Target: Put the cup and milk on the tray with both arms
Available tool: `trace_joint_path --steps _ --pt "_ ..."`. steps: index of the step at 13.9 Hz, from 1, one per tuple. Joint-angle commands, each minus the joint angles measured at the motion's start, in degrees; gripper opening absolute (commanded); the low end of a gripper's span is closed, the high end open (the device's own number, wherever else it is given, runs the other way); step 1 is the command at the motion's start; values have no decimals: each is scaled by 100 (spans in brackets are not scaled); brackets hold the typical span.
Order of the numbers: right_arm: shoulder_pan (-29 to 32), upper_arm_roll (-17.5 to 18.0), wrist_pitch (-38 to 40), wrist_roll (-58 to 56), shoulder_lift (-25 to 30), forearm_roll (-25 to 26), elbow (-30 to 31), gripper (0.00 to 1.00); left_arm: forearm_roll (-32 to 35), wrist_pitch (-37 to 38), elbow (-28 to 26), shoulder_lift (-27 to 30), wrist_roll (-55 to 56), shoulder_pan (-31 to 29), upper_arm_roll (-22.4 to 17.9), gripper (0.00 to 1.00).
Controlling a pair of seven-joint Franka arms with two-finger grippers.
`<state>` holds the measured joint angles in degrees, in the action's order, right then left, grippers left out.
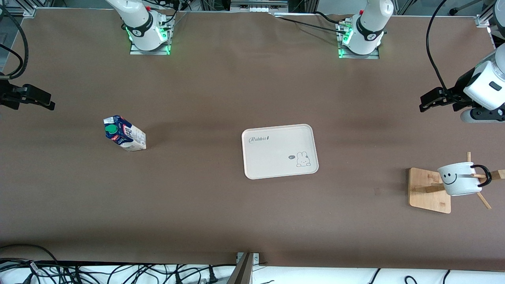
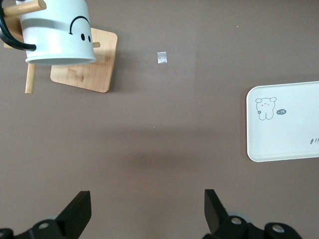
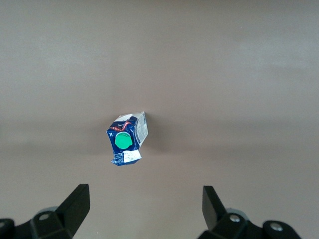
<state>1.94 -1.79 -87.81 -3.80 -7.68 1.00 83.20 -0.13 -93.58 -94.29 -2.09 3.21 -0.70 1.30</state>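
My left gripper (image 1: 428, 103) hangs high with fingers apart near the mug rack (image 1: 430, 190), where the cup (image 1: 459, 178) hangs on a peg. My right gripper (image 1: 43, 101), fingers spread too, hovers above the upright milk (image 1: 124, 133). Nothing grasped yet — I judge both must descend first; the tray (image 1: 279, 150) lies bare mid-table, and the rack's pegs could snag the cup.

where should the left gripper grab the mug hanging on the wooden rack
Probably across the cup body, fingers on the two sides, coming from above. It hangs by its handle on a rack peg, so the handle is blocked. The left gripper is open.
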Motion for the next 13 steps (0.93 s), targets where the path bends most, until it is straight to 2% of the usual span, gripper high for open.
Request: trace_joint_path --steps 1,8,13 --pt "35 56 141 -68 -49 -4 -146 100 -14 33 139 -64 4 35 -24 100" --pt "43 47 176 -15 -67 -109 -138 100 -14 33 139 -64 4 35 -15 100" --pt "-70 73 203 -120 -277 -100 -94 100 -14 24 139 -64 4 35 -15 100"
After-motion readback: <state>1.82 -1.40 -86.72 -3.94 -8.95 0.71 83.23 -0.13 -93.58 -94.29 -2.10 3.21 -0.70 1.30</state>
